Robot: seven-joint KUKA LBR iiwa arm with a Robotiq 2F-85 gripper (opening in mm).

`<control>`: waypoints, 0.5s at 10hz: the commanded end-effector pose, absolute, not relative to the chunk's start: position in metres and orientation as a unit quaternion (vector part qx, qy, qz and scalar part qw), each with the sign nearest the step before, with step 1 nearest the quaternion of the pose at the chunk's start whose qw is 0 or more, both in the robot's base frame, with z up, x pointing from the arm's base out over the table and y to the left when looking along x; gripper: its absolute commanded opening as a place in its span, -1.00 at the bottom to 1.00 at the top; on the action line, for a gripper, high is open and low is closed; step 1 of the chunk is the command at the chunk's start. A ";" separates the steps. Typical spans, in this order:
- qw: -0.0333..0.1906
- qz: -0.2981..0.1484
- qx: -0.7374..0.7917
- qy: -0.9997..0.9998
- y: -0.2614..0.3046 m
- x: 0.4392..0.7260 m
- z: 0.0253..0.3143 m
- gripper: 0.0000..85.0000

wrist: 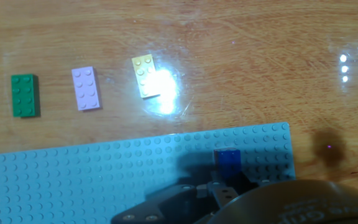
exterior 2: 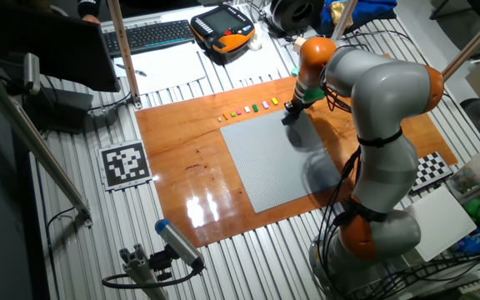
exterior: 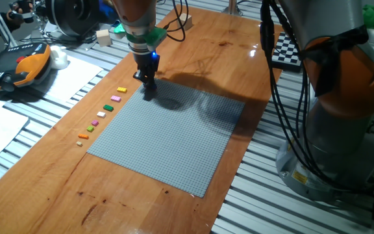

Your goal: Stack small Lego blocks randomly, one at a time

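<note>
We see a wooden board on a slatted metal table, keyboard, checkerboard, bright glare on wood.

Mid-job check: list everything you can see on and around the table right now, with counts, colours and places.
Large grey studded baseplate: one, grey, centre of the wooden tabletop.
Small loose Lego bricks: a row on the wood beside the baseplate's edge, including yellow, pink, green; total unclear.
Small blue Lego brick: one, at the baseplate's corner, at the fingertips.
Orange-and-black handheld pendant: one, off the board.
Checkerboard card: one, black-white, board edge.
End effector: one, black, down at the baseplate corner.
</note>
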State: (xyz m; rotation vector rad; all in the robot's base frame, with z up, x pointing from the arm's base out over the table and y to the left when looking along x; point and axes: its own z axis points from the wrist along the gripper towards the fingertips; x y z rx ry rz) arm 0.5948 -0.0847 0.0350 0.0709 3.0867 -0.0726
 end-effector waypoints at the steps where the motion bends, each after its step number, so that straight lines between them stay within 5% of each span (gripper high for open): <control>1: 0.026 -0.023 0.024 0.999 -0.083 0.594 0.035 -1.00; 5: 0.027 -0.018 0.021 0.999 -0.083 0.593 0.032 -1.00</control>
